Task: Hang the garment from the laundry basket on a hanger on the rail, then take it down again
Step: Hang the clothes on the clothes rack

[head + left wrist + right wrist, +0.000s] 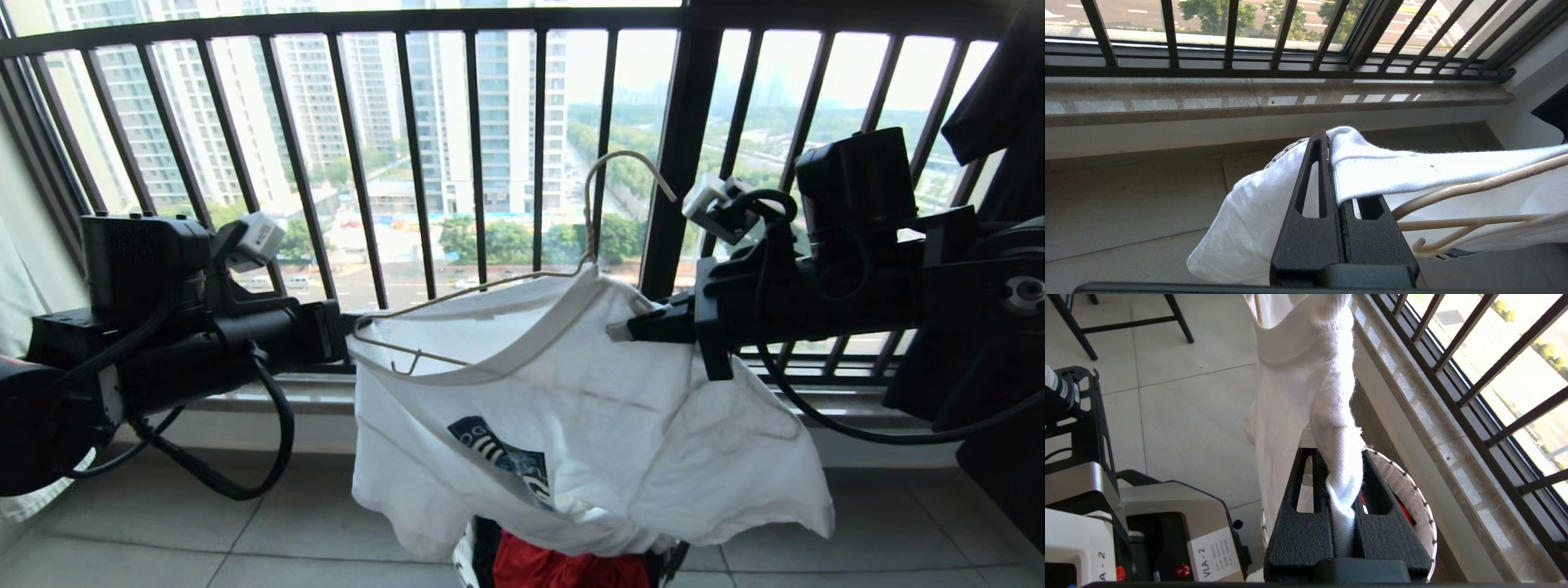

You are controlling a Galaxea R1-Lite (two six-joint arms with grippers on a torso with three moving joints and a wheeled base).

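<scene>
Setting: balcony, pale tiled floor, black barred window railing ahead, stone sill under it.
Garment: white short-sleeved T-shirt with dark blue chest logo held in the air between both arms, half on the thin cream-white wire hanger; hanger's left end is bare.
Left gripper: fingers pressed together, pinching the shirt's collar edge.
Right gripper: fingers clamped on a bunched shoulder fold.
Basket: small round white woven laundry basket directly below, red garment inside.
Risk: hanger probably rests only in the cloth; uneven pull could tip it out.
Risk 2: hook snagging the railing bars.
Room: open floor on robot's side; sill close in front. Grey rail not in view.
</scene>
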